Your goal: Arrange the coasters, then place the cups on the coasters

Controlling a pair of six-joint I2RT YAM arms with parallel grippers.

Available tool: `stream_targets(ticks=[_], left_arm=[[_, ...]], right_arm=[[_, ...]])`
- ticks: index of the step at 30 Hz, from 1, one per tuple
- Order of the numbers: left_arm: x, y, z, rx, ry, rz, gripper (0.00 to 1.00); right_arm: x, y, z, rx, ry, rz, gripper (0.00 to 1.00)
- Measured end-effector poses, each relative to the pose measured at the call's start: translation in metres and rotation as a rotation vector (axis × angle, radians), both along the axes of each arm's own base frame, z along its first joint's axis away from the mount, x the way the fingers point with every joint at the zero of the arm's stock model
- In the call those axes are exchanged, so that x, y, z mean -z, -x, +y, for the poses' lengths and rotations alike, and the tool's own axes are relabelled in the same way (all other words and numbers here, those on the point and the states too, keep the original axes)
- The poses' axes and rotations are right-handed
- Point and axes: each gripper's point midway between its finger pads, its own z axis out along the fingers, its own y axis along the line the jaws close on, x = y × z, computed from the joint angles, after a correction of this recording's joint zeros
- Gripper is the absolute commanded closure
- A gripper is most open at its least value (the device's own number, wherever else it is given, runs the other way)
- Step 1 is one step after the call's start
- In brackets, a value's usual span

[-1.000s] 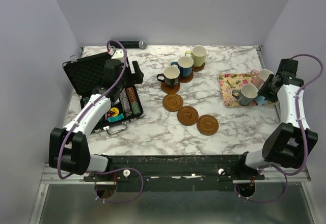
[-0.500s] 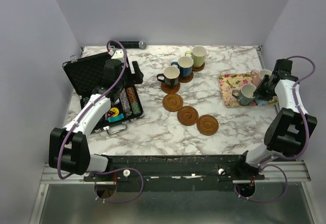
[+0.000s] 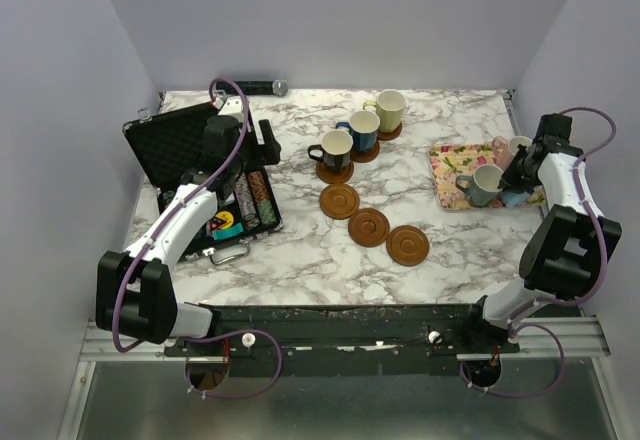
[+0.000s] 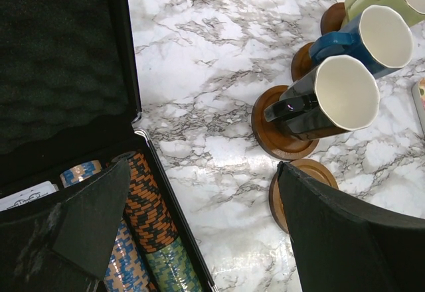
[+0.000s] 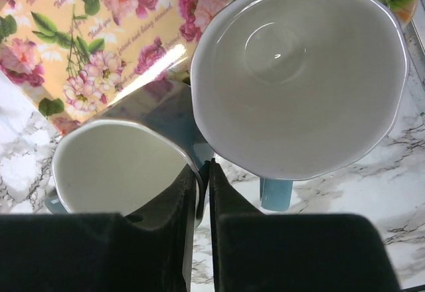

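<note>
Three bare coasters (image 3: 339,200) (image 3: 369,227) (image 3: 407,245) lie in a diagonal row. Behind them, the black cup (image 3: 336,147), dark blue cup (image 3: 363,128) and yellow-green cup (image 3: 390,110) each stand on a coaster. The grey cup (image 3: 487,185) (image 5: 113,166), pink cup (image 3: 503,148) and light blue cup (image 5: 299,73) are at the floral tray (image 3: 450,165). My right gripper (image 5: 204,166) (image 3: 512,182) is shut on the grey cup's rim, one finger inside, one between it and the light blue cup. My left gripper (image 4: 202,169) (image 3: 255,145) hangs open at the case's edge, holding nothing.
An open black case (image 3: 180,145) with rows of poker chips (image 3: 255,200) lies at the left. A dark cylinder (image 3: 255,86) rests at the back edge. Walls close in behind and on both sides. In the left wrist view, one bare coaster (image 4: 309,171) shows beside my right finger.
My right gripper has shifted slightly toward the tray and its jaws have come together on the grey cup's rim. The left arm and all other objects have stayed put.
</note>
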Motion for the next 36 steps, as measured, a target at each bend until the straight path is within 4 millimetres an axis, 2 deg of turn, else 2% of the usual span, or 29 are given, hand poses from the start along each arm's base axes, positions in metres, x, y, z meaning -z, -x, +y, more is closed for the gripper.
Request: stream_targets(ticks=[4, 15, 26, 32, 36], left_arm=[[-0.002, -0.001, 0.000, 0.000, 0.001, -0.003, 0.01], [-0.001, 0.000, 0.000, 0.000, -0.001, 0.004, 0.01], [-0.003, 0.002, 0.001, -0.002, -0.002, 0.001, 0.01], [-0.017, 0.004, 0.002, -0.004, 0.006, -0.034, 0.01], [-0.021, 0.005, 0.002, -0.004, 0.008, -0.044, 0.01]], right_arm=[[0.001, -0.001, 0.001, -0.007, 0.007, 0.004, 0.99], [-0.003, -0.004, 0.003, -0.023, 0.019, 0.019, 0.99], [-0.023, -0.011, 0.007, -0.072, 0.056, -0.029, 0.99], [-0.051, -0.019, 0.028, -0.128, 0.070, -0.106, 0.99], [-0.065, -0.027, 0.071, -0.233, 0.067, -0.147, 0.99]])
